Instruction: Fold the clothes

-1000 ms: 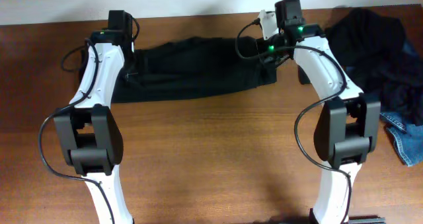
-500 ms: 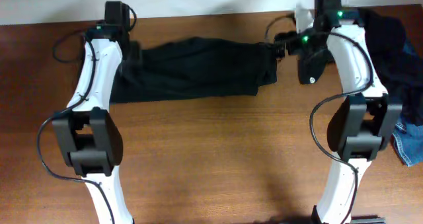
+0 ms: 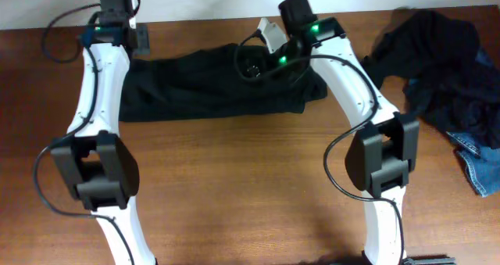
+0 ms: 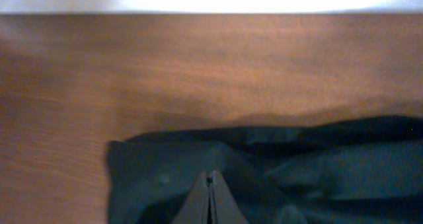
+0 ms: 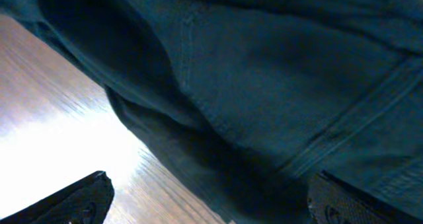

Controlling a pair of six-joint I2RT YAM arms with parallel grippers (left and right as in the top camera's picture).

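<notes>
Overhead: the long limp black fabric garment [image 3: 211,81] lies along the far side of the brown wooden bench [image 3: 234,187]. Left wrist: the left pincer [image 4: 210,187], pressed together, sits over its corner. Right wrist: the right pincer [image 5: 208,207], spread wide, hangs close over its seamed cloth.

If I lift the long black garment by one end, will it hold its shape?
Likely floppy: the garment lies limp and wrinkled, so it should sag. Probably light, since it lies flat and thin. Matte weave suggests little slip.
</notes>
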